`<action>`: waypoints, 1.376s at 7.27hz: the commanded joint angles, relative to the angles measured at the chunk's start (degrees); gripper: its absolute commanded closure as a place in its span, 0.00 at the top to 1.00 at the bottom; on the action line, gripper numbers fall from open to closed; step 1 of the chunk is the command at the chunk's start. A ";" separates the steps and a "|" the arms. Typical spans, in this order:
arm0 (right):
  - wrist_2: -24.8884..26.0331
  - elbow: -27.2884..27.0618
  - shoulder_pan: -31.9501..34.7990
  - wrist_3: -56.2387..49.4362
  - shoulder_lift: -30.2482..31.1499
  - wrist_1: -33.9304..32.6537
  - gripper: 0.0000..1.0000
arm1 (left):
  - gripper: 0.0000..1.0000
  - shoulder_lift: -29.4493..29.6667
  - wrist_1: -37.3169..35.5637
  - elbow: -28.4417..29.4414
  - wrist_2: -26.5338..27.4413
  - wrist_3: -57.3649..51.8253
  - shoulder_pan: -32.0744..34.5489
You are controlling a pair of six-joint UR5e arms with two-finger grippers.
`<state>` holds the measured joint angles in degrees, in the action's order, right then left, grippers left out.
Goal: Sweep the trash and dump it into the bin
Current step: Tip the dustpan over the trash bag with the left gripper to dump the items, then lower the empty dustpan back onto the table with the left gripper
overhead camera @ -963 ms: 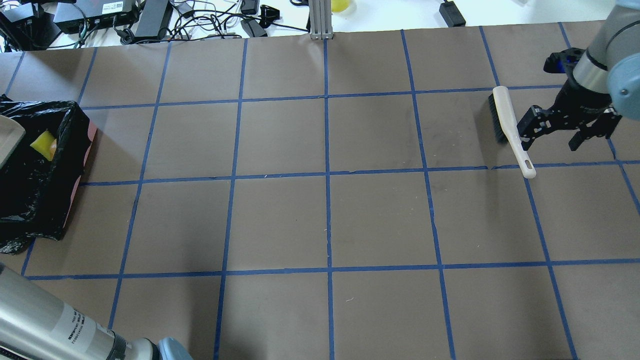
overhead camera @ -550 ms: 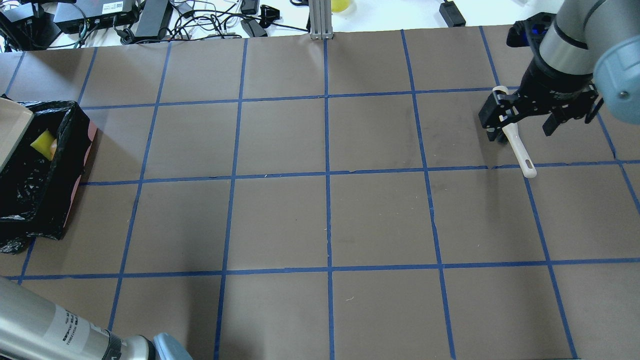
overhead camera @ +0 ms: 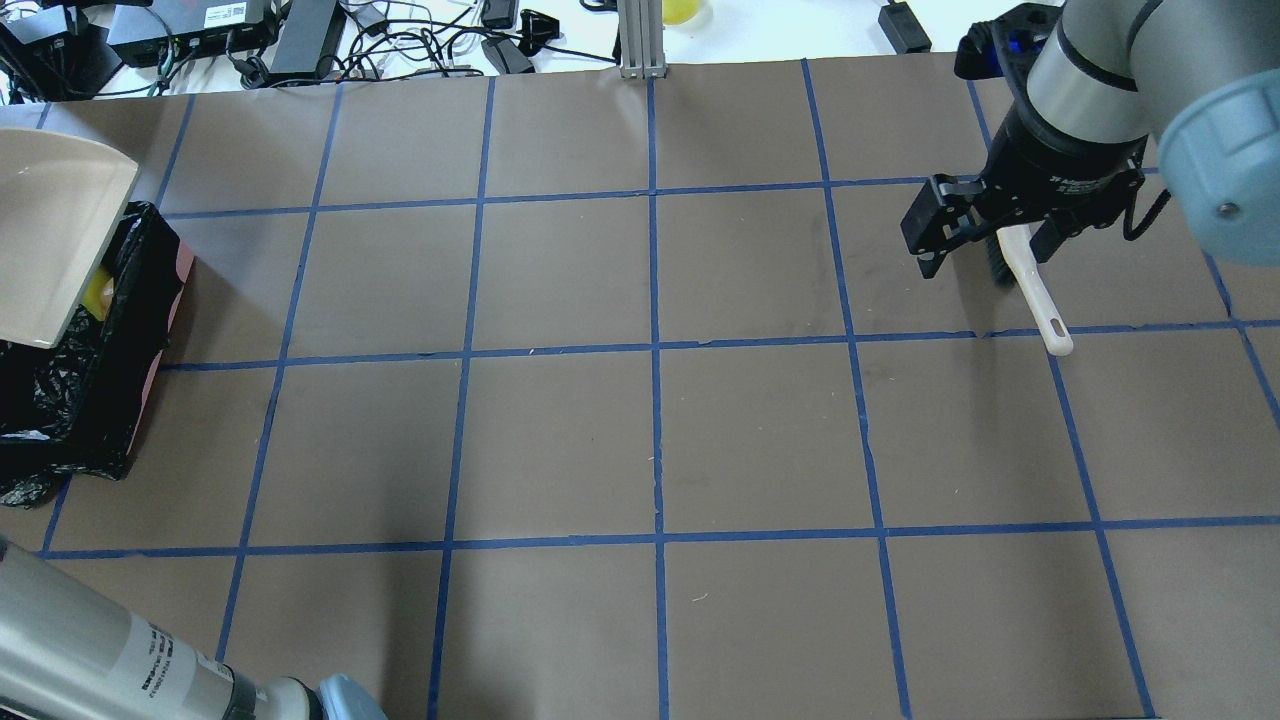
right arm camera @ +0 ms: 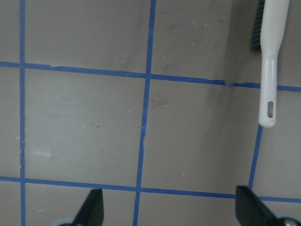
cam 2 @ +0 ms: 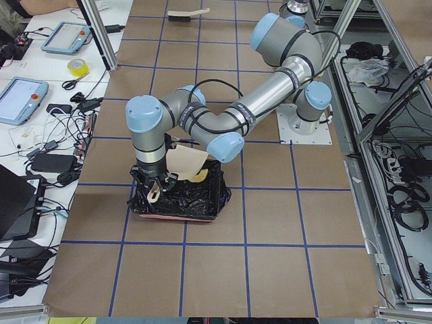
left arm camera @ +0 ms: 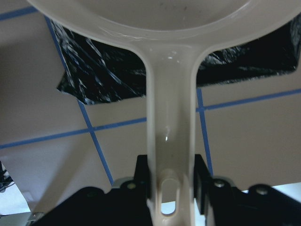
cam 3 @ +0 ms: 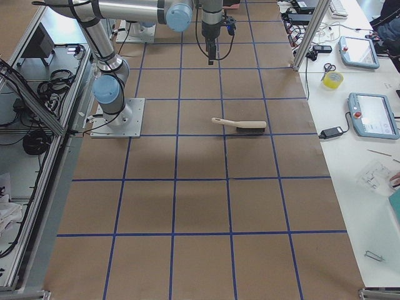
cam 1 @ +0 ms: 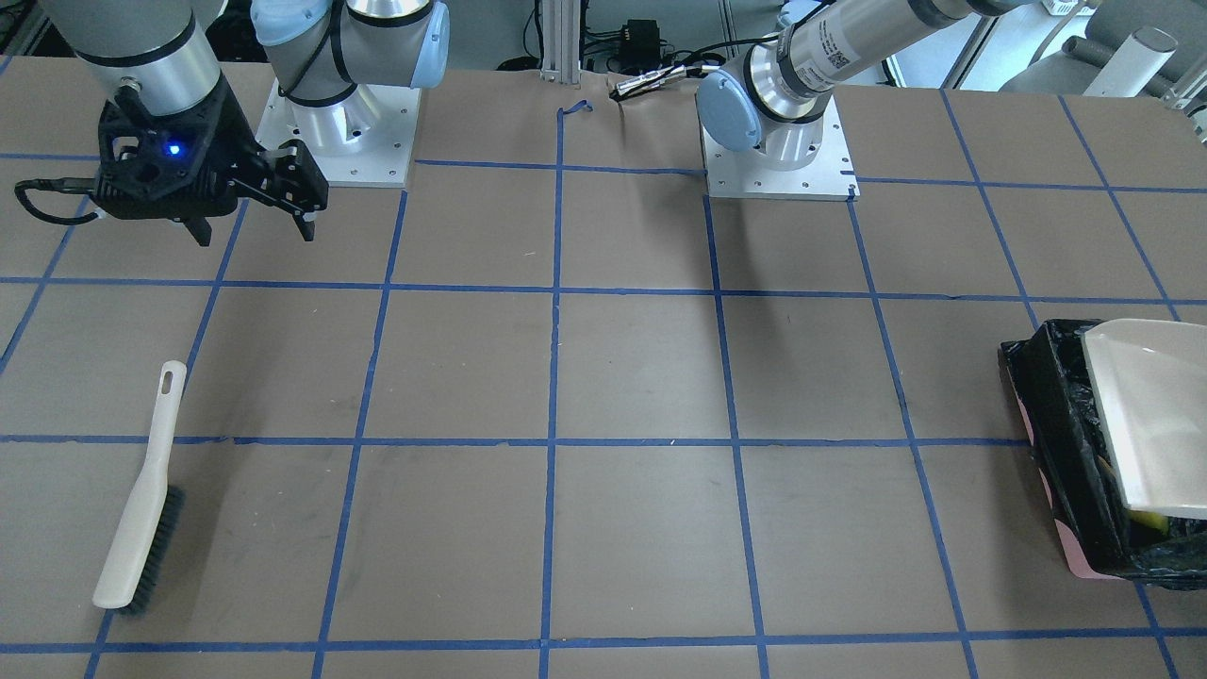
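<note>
the left claw (left arm camera: 171,176) is clamped on the handle of the beige dustpan (overhead camera: 55,240). the pan's long axis runs out from the claw and over the bin (overhead camera: 140,330) at the left end of the counter (overhead camera: 650,440). the pan hangs tilted, its far edge above the black liner. just past that edge a yellow wedge (overhead camera: 98,292) lies inside the bin; any other trash is hidden. the bin sits directly under the pan, so i judge the dump nearly done. far across, the right claw (cam 1: 255,224) hovers with fingers apart, clear of the brush (cam 1: 141,509) lying flat.
</note>
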<state>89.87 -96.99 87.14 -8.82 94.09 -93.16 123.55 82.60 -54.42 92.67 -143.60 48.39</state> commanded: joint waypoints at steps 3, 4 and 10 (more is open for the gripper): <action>-1.45 -0.40 0.58 0.03 -0.04 -0.70 1.00 | 0.00 1.25 0.72 -1.82 -0.73 17.07 12.84; -0.66 -0.40 0.58 0.03 -0.22 -0.19 1.00 | 0.00 1.43 0.63 -3.05 -0.73 22.79 16.18; -0.74 -0.48 0.58 0.21 -0.04 -0.18 1.00 | 0.00 4.33 -7.27 -13.67 -0.12 45.86 27.28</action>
<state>89.23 -97.47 87.71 -8.68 94.12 -93.22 127.68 77.75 -65.36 92.50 -99.73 74.14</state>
